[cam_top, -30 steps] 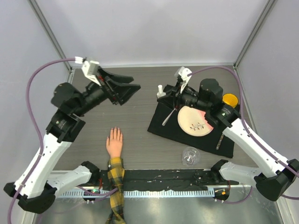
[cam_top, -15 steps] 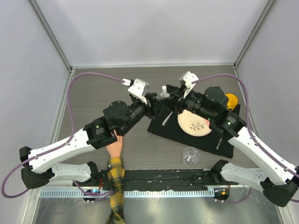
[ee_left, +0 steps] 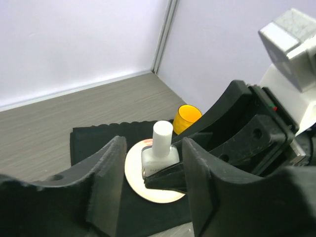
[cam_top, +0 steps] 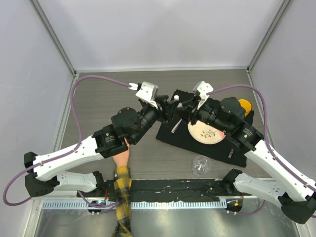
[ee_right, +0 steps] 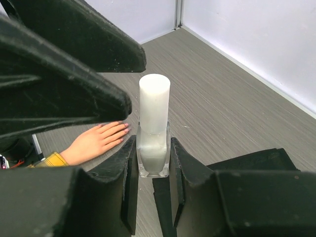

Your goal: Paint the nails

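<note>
My right gripper (ee_right: 153,148) is shut on a clear nail polish bottle (ee_right: 154,123) with a white cap, holding it upright above the table by its glass body. My left gripper (ee_left: 153,158) is open, its fingers on either side of the bottle (ee_left: 160,148) without touching the cap. In the top view both grippers meet over the mat's far left corner, left (cam_top: 167,106) and right (cam_top: 180,102), and the bottle's white cap shows between them. The fake hand (ee_right: 96,140) lies flat with pinkish nails (ee_right: 123,129). From above the hand (cam_top: 123,154) is partly under my left arm, with the plaid sleeve (cam_top: 122,195) below it.
A black mat (cam_top: 232,148) lies on the right with a round plate (cam_top: 207,131), a thin tool (cam_top: 232,150) and a yellow cup (cam_top: 242,105). A clear glass (cam_top: 200,165) stands near the mat's front edge. Walls close in the back and sides.
My left arm swung from the far left to the centre and brought its open fingers around the bottle. My right gripper moved the bottle slightly right.
</note>
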Robot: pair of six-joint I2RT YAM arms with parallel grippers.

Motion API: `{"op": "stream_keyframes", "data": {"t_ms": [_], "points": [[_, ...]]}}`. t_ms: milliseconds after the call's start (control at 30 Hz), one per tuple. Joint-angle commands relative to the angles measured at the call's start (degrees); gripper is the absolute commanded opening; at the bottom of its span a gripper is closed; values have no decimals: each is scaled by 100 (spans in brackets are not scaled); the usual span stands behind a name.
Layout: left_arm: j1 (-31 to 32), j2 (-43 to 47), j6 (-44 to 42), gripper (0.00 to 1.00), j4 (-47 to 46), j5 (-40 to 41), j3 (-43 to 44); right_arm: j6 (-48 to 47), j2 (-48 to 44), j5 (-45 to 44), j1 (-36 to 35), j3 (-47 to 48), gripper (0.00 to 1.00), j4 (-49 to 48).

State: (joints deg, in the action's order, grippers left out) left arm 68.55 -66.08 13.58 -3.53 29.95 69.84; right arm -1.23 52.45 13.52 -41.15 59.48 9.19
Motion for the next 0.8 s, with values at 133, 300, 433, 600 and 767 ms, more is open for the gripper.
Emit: {"op": "stream_keyframes", "data": {"t_ms": [133, 300, 433, 600, 767], "points": [[9, -159, 241, 45, -157, 63, 337, 88, -147, 177, -34, 177, 0, -322], [9, -247, 197, 45, -95, -7, 407, 88, -173, 204, -34, 169, 0, -348], [9, -361, 145, 44, -60, -95, 460, 97, -173, 274, -34, 160, 0, -357], [0, -370, 75, 36, 2, -480, 425, 115, -235, 405, -34, 134, 0, -383], [-401, -116, -452, 0, 141, -2646, 223, -165, -462, 1633, -25, -50, 0, -506]]}}
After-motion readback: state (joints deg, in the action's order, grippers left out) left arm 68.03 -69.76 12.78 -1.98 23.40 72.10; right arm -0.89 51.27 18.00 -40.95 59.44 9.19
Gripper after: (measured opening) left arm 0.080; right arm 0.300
